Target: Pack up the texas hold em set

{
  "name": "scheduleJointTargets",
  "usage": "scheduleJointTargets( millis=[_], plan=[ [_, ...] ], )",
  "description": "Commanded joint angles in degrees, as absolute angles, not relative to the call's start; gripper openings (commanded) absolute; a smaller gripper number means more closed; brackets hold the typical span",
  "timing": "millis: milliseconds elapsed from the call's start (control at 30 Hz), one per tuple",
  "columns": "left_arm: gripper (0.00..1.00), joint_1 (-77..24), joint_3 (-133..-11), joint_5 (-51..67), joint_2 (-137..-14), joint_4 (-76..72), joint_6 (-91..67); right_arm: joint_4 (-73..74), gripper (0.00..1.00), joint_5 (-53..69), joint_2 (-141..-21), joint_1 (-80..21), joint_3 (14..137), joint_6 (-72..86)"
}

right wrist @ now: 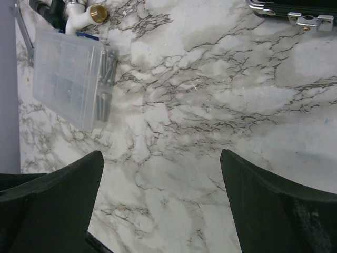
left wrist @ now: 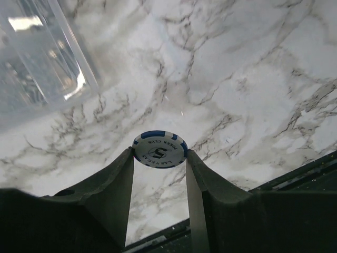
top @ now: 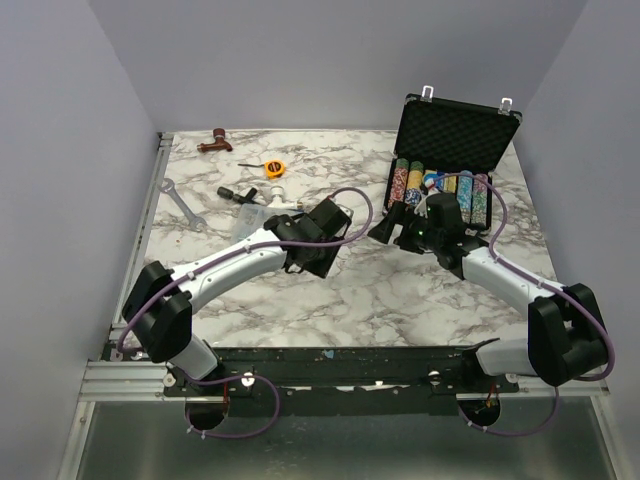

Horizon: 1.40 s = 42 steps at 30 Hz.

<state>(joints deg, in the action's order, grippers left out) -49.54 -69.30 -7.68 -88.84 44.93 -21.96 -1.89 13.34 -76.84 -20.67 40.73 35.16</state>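
The black foam-lined case stands open at the back right, with rows of multicoloured poker chips in its base. My left gripper is shut on a blue-and-white poker chip marked 5 and holds it by its edges above the marble. In the top view the left gripper is near the table's middle. My right gripper is open and empty above bare marble, in the top view just left of the case's front. A silver latch of the case shows in the right wrist view.
A clear plastic compartment box lies left of centre and also shows in the wrist views. A white pipe fitting, a wrench, a yellow tape measure and a brown tool lie at the back left.
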Motion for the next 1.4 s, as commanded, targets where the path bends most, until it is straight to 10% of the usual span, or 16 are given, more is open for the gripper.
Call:
scheduleJointTargets(
  millis=[0,633,1367],
  plan=[
    [0.14,-48.5,-74.5,-8.4,-86.4,40.9,-9.7,-1.9,0.94,21.3,-77.9,-18.9,40.7,38.8],
    [0.0,-45.2,-74.6,-7.1,-83.8,39.2,-0.7,-5.1,0.89,51.3,-93.4,-18.3,56.4,40.4],
    [0.0,-45.3,-75.4,-3.0,-86.0,40.9,-1.3,-5.1,0.59,54.1,-103.4,-28.8,65.7,42.7]
  ],
)
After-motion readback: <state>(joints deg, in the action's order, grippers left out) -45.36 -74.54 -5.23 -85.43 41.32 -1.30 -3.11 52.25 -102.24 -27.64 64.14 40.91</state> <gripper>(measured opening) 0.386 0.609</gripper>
